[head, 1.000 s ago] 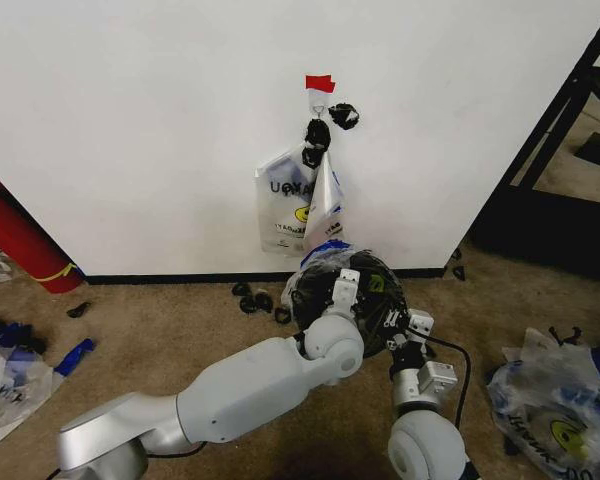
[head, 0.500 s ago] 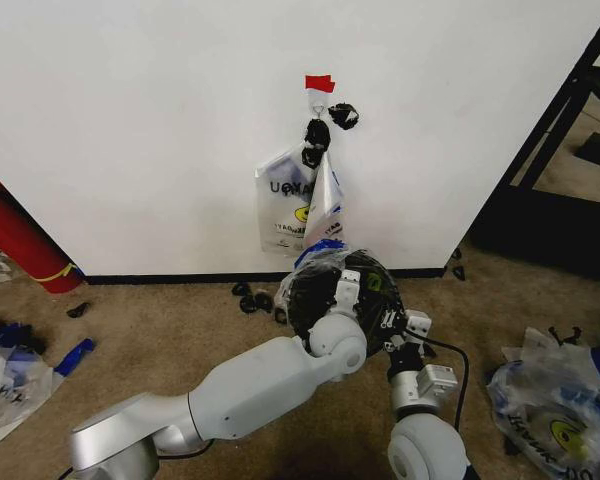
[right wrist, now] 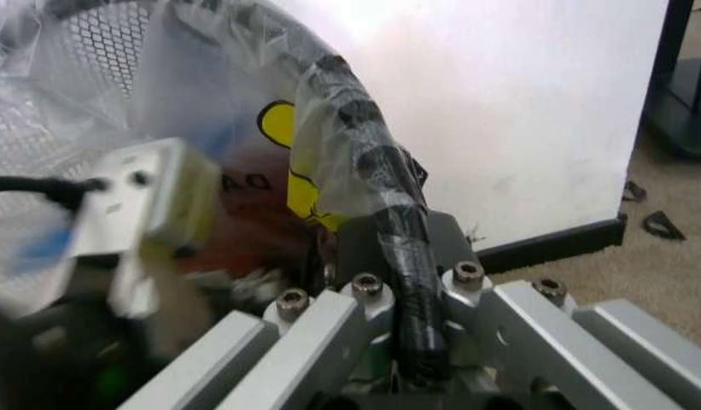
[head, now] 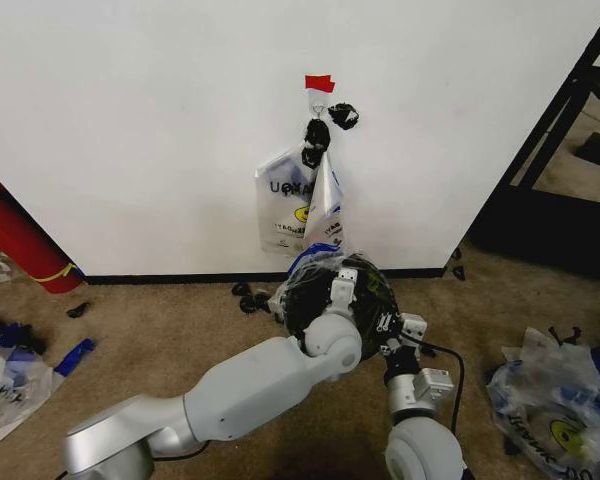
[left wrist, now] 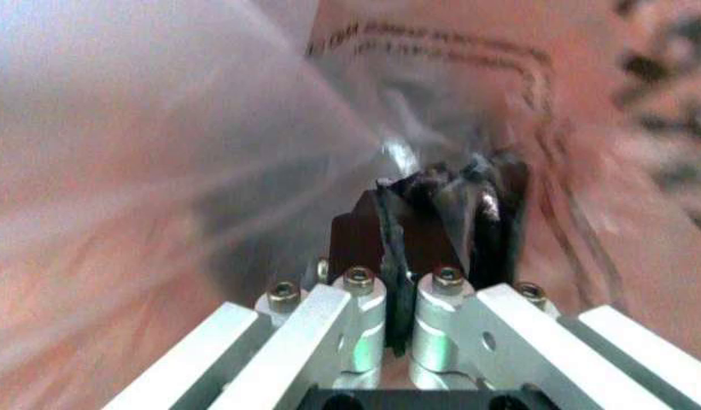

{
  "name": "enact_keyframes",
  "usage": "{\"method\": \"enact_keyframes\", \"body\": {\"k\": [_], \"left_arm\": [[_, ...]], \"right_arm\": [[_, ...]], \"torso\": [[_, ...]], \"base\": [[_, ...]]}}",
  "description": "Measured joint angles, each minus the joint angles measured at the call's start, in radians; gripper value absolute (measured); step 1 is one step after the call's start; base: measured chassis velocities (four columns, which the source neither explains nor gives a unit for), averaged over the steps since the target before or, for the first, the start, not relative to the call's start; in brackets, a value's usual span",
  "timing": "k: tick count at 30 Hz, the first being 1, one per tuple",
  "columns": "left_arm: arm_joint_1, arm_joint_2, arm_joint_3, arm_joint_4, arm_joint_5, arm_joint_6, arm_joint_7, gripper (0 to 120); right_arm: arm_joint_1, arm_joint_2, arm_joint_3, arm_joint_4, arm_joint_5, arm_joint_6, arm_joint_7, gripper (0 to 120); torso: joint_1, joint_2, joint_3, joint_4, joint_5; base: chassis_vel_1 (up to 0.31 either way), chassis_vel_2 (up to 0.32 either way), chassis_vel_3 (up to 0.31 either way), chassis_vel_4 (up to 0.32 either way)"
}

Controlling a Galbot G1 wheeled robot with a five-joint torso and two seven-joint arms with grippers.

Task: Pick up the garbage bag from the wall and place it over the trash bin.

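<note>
The garbage bag [head: 315, 262] is draped over the trash bin [head: 325, 290], pinched at its rim by the closed right tool; seating remains

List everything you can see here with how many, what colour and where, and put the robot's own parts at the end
garbage bag: one, see-through with blue handle, draped over the trash bin
trash bin: one, black, on the carpet below the wall hook
wall: white, black baseboard, red tape patch above the hook
hanging bags: see-through, printed, on the hook
black lumps: two, by the hook
red cylinder: one, far left
loose bags: see-through, floor at right
left gripper: shut on bag plastic, inside the bin
right gripper: shut on bag at the rim
</note>
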Motion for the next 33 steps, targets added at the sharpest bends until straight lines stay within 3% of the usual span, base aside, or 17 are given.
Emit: {"method": "enact_keyframes", "body": {"k": [7,26,33], "left_arm": [[-0.003,0.033,0.019,-0.088,-0.135,0.039,-0.031,0],[-0.039,-0.004,0.006,-0.043,-0.297,0.05,0.025,0],[-0.046,-0.042,-0.009,0.013,-0.298,0.016,0.032,0]], "right_arm": [[0.002,-0.003,0.005,-0.007,-0.028,0.002,0.001,0],[-0.015,-0.003,-0.013,-0.008,-0.09,0.028,-0.016,0],[-0.02,-0.004,-0.015,-0.004,-0.09,0.031,-0.016,0]], "torso": [[0.0,0.0,0.0,0.0,0.0],[0.0,0.0,0.0,-0.0001,0.0],[0.0,0.0,0.0,-0.0001,0.0001]], "base": [[0.0,0.0,0.0,0.0],[0.0,0.0,0.0,0.0],[0.0,0.0,0.0,0.0]]}}
